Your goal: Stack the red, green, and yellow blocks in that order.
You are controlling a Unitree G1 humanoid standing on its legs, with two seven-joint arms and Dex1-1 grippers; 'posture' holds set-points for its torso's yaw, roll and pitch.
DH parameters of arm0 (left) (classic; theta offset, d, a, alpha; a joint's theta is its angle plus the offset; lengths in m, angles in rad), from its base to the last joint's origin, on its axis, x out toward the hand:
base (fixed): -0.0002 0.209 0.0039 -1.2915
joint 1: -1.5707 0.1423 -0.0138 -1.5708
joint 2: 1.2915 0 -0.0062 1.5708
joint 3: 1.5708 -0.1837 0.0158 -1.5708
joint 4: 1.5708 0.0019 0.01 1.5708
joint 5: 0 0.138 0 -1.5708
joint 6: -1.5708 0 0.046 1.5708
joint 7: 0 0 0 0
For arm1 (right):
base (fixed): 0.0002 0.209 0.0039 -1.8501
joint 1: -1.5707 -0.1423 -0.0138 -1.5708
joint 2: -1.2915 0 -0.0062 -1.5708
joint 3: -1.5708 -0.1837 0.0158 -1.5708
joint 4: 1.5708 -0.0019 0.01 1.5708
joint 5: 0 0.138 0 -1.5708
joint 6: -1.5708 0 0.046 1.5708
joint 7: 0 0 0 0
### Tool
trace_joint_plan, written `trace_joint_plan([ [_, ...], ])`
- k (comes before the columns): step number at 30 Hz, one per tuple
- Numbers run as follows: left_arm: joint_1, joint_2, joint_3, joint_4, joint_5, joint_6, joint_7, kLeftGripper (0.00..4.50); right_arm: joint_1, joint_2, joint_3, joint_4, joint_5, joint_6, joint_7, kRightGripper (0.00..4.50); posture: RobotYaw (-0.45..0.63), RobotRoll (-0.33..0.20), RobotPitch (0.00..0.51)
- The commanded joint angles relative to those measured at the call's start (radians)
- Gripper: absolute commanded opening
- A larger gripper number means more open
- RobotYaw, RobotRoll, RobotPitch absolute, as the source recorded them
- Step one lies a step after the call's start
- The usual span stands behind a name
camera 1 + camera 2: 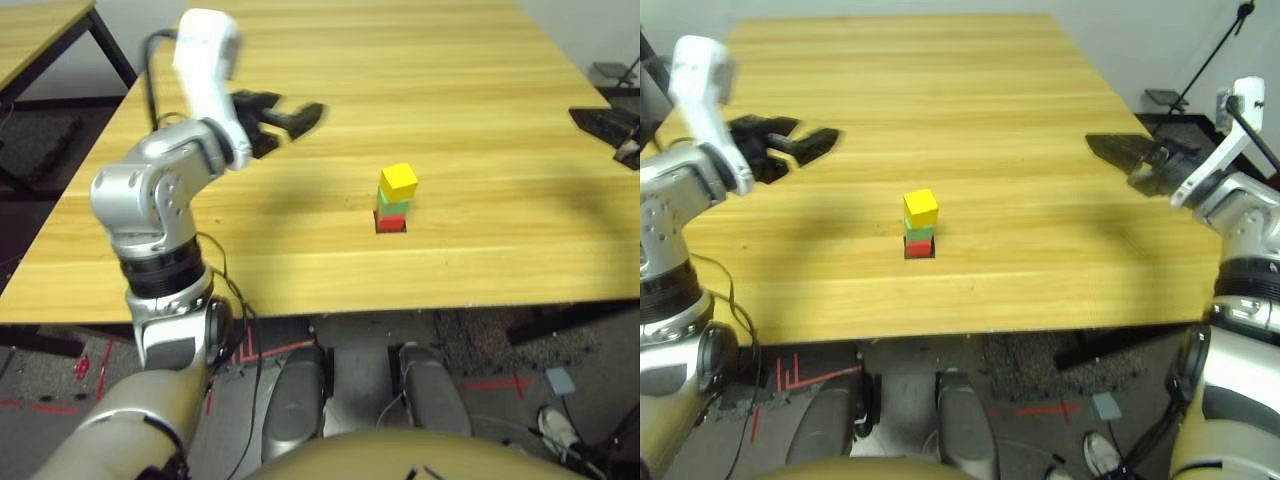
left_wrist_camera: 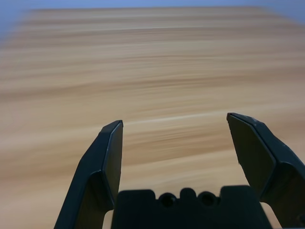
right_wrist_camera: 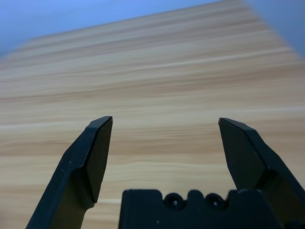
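As the black two-fingered left gripper [image 1: 290,121] hovers with fingers apart, a matte yellow cube [image 1: 921,208] tops green [image 1: 919,233] and red cubes [image 1: 919,248] on a black square patch [image 1: 908,257]; the right gripper [image 1: 1127,155], fingers spread, hangs beyond.

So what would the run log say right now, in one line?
yellow block on green block on red block | left gripper open | right gripper open

Robotics lab, tape-marked floor [image 1: 350,380].
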Motion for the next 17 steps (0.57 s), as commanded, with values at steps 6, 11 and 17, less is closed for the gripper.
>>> trace_joint_plan([
  [6, 0.099, -0.069, -0.053, 0.161, 0.037, -0.465, 0.123, 4.45, -0.045, 0.033, -0.037, 0.179, -0.07, -0.271, -0.129, 4.5, 0.2, -0.137, 0.095],
  [11, 0.132, -0.058, -0.066, 0.229, 0.033, -0.576, 0.159, 4.45, -0.021, 0.025, -0.044, 0.204, -0.095, -0.31, -0.147, 4.5, 0.2, -0.138, 0.09],
  [17, 0.142, -0.03, -0.068, 0.317, 0.043, -0.674, 0.204, 4.45, -0.009, 0.05, -0.038, 0.206, -0.119, -0.323, -0.15, 4.5, 0.2, -0.133, 0.091],
])
